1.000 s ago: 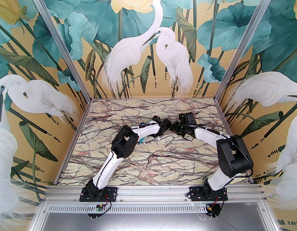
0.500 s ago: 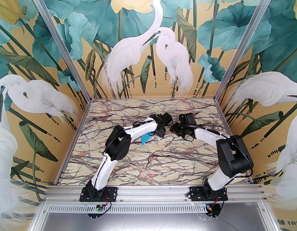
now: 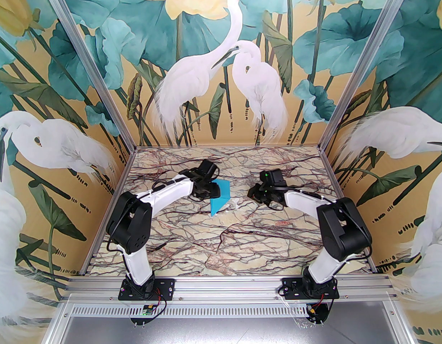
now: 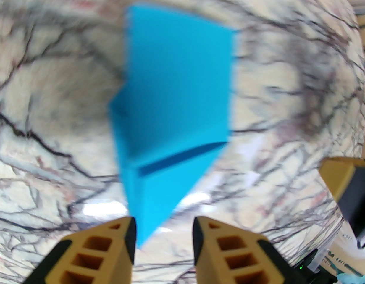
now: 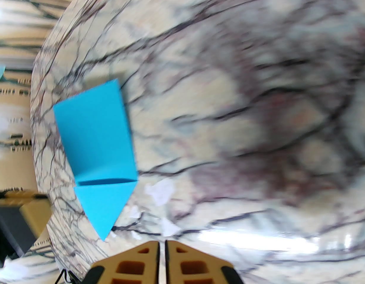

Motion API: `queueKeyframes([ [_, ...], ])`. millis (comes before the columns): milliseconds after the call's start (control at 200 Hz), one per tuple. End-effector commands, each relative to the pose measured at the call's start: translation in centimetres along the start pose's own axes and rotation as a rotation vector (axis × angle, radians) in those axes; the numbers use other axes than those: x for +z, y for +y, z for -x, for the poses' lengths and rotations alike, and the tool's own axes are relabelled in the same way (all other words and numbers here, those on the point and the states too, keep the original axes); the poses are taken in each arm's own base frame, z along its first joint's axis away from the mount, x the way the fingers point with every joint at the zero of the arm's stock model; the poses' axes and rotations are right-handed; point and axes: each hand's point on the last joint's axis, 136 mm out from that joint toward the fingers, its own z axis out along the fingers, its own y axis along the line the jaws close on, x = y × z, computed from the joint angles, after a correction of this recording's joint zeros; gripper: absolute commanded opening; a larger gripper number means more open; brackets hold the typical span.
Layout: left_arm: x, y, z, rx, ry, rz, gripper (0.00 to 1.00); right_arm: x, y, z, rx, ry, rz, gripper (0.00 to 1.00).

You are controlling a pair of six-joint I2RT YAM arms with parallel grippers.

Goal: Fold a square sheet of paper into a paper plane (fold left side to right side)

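On the marble table (image 3: pixel 221 242), the cyan-blue paper (image 3: pixel 220 196) lay mid-table. Its long axis ran near to far, with a triangular nose toward the arm bases and a squared, creased tail beyond. The left gripper (image 4: pixel 164 226), fingers spread and empty, hung over the paper, partly covering it. The right gripper (image 5: pixel 162 245), fingers pressed together, hovered apart to its right.
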Motion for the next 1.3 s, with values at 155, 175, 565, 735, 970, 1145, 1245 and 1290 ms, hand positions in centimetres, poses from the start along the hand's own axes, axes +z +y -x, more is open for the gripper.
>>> queueKeyframes([
  [155,2.8,0.7,-0.3,0.026,0.033,-0.002,0.34,1.6,3.0,-0.1,-0.034,0.019,0.062,0.13],
  [175,3.0,0.9,-0.3,0.026,0.034,0.005,0.34,1.7,3.2,0.0,-0.038,0.018,0.064,0.13],
  [565,5.9,3.8,-0.9,0.015,0.064,0.083,0.26,3.2,4.5,-0.6,-0.052,0.054,0.081,0.15],
  [735,6.5,3.8,-1.5,-0.002,0.081,0.069,0.26,4.3,4.6,-0.7,-0.02,0.079,0.103,0.19],
  [970,6.2,3.2,-1.6,-0.016,0.082,0.033,0.28,6.9,4.6,-1.1,0.056,0.131,0.166,0.29],
  [1145,6.3,2.9,-1.8,-0.024,0.09,0.013,0.28,8.3,5.4,-1.4,0.07,0.161,0.198,0.3],
  [1245,6.4,2.9,-1.9,-0.029,0.093,0.006,0.28,9.2,5.5,-1.8,0.069,0.18,0.201,0.31],
  [1290,6.4,2.8,-2.0,-0.031,0.095,0.002,0.28,9.5,5.5,-1.9,0.075,0.184,0.206,0.31],
])
